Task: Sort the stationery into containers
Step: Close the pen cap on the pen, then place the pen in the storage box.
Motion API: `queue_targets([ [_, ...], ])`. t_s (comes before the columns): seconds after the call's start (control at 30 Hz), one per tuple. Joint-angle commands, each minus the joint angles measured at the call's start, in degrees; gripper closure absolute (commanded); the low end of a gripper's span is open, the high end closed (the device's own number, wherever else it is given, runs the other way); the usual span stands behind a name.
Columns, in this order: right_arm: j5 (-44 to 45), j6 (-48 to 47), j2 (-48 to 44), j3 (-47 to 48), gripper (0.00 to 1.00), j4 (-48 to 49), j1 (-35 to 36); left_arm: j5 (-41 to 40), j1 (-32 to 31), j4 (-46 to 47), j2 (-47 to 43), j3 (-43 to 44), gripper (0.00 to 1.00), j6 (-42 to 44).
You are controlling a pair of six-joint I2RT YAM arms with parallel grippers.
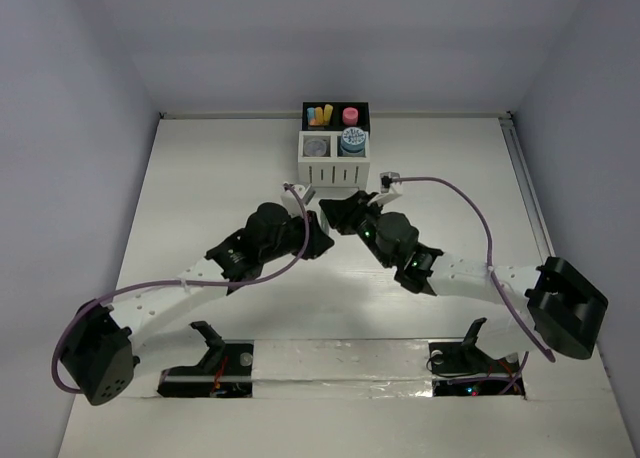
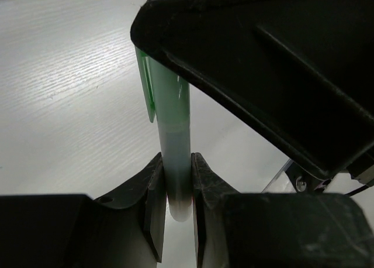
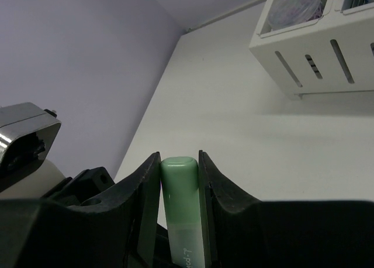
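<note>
Green pen (image 2: 173,107) pinched at both ends: left pincer (image 2: 177,165) and right pincer (image 3: 179,162) clamped on it

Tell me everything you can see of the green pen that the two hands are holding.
The green pen looks like smooth plastic. It has a green upper part with a clip on one side, then a pale frosted barrel with some small print, ending in a rounded, faintly reddish tip. The left hand pinches the barrel near that tip, and the right hand pinches the rounded green end. Both hands hold the pen over the white table.
</note>
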Motion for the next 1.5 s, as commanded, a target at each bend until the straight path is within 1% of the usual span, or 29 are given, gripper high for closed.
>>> queue_targets([
  [0.0, -14.6, 4.8, 3.3, -5.4, 1.00, -13.3, 9.0, -6.8, 2.0, 26.7, -1.7, 12.2, 1.00, 2.0],
  [0.1, -11.4, 4.5, 0.7, -5.3, 1.00, -14.9, 9.0, -6.5, 2.0, 26.2, -2.3, 11.4, 1.00, 1.6],
  [0.17, -6.9, 3.1, -0.6, -3.2, 1.00, -17.4, 9.0, -5.9, 2.0, 25.5, -2.5, 10.5, 1.00, 0.9],
  [0.23, -3.3, 2.3, -2.0, -1.0, 1.00, -19.2, 8.4, -3.4, 2.0, 24.2, -3.0, 7.8, 1.00, -0.5],
  [0.3, -2.1, 1.3, -2.7, 2.4, 1.00, -20.0, 6.8, -2.0, 2.0, 22.2, -3.9, 4.0, 1.00, -2.2],
  [0.33, -1.4, 0.5, -2.7, 3.7, 1.00, -19.9, 6.1, -1.5, 2.0, 21.3, -5.3, 2.6, 0.94, -2.6],
  [0.4, -0.9, -2.8, -2.3, 8.2, 1.00, -19.5, 4.1, -1.1, 2.0, 19.3, -7.2, -0.8, 0.88, -2.8],
  [0.43, -0.8, -4.1, -1.0, 9.8, 1.00, -19.2, 1.6, -1.2, 2.0, 17.4, -9.5, -1.8, 0.81, -3.1],
  [0.5, -2.4, -6.9, 0.4, 13.6, 1.00, -18.5, -1.5, -1.1, 2.0, 13.7, -12.1, -3.5, 0.71, -2.9],
  [0.53, -3.3, -7.9, 1.3, 16.8, 1.00, -17.8, -4.5, -1.3, 2.0, 11.9, -15.1, -3.9, 0.64, -2.3],
  [0.57, -3.8, -9.5, 3.4, 18.6, 1.00, -17.0, -6.1, -1.6, 2.0, 10.2, -16.7, -4.0, 0.60, -2.0],
  [0.6, -4.2, -10.3, 4.5, 20.6, 1.00, -16.5, -7.6, -2.7, 2.0, 6.3, -18.3, -4.1, 0.53, -1.5],
  [0.67, -5.3, -12.9, 8.3, 26.4, 1.00, -15.5, -11.2, -3.8, 2.0, 2.6, -23.4, -4.1, 0.45, -0.6],
  [0.7, -5.6, -13.7, 9.5, 28.5, 1.00, -15.1, -12.1, -4.9, 2.0, -1.0, -24.9, -3.7, 0.31, -0.5],
  [0.73, -5.5, -14.7, 10.8, 30.5, 1.00, -14.9, -12.8, -5.4, 1.5, -2.7, -28.1, -3.4, 0.23, -0.4],
  [0.8, -5.5, -17.0, 14.6, 36.1, 1.00, -13.8, -15.0, -6.6, 1.5, -7.6, -30.9, -2.0, 0.07, -0.4],
  [0.83, -5.4, -17.7, 15.9, 37.8, 1.00, -13.4, -15.7, -7.9, 1.5, -9.1, -33.3, -1.2, 0.01, -0.2],
  [0.87, -5.1, -19.1, 17.2, 39.4, 1.00, -12.7, -16.4, -8.7, 1.5, -11.4, -34.3, -0.3, 0.01, 0.2],
  [0.9, -5.2, -19.7, 20.1, 42.7, 1.00, -12.1, -17.8, -11.4, 1.5, -15.3, -35.2, 1.6, 0.01, 1.5],
  [1.0, -4.1, -22.0, 24.7, 48.6, 1.00, -8.9, -19.2, -15.1, 1.5, -19.7, -38.0, 4.2, 0.01, 3.8],
  [1.03, -4.2, -22.6, 27.8, 50.1, 1.00, -8.1, -20.1, -17.7, 1.5, -21.4, -39.0, 4.7, 0.01, 5.2],
  [1.1, -4.1, -23.9, 31.4, 53.5, 1.00, -5.2, -20.8, -20.3, 1.5, -22.0, -39.9, 4.4, 0.01, 6.5],
  [1.13, -3.8, -24.7, 35.4, 57.2, 1.00, -4.1, -20.8, -22.4, 1.5, -21.9, -40.5, 3.3, 0.01, 6.8],
  [1.2, -3.1, -26.9, 39.4, 61.6, 1.00, -2.2, -21.5, -23.2, 1.5, -21.5, -40.8, 2.4, 0.01, 7.2],
  [1.23, -3.1, -27.6, 41.5, 66.4, 1.00, -1.9, -22.1, -23.4, 1.5, -21.6, -40.5, 2.1, 0.01, 7.4],
  [1.27, -2.3, -29.5, 45.5, 68.6, 1.00, -1.6, -22.1, -23.9, 1.5, -22.0, -40.2, 2.3, 0.01, 7.6],
  [1.33, -1.8, -31.4, 49.3, 72.9, 1.00, -0.2, -22.6, -25.3, 1.5, -22.5, -39.8, 2.2, 0.01, 7.8],
  [1.37, -1.9, -32.7, 52.7, 77.1, 1.00, 0.0, -23.3, -25.8, 1.5, -22.8, -39.5, 2.3, 0.01, 7.9],
  [1.47, -2.0, -34.3, 57.4, 85.4, 1.00, -0.7, -23.8, -26.1, 2.0, -22.7, -38.9, 2.2, 0.01, 8.2],
])
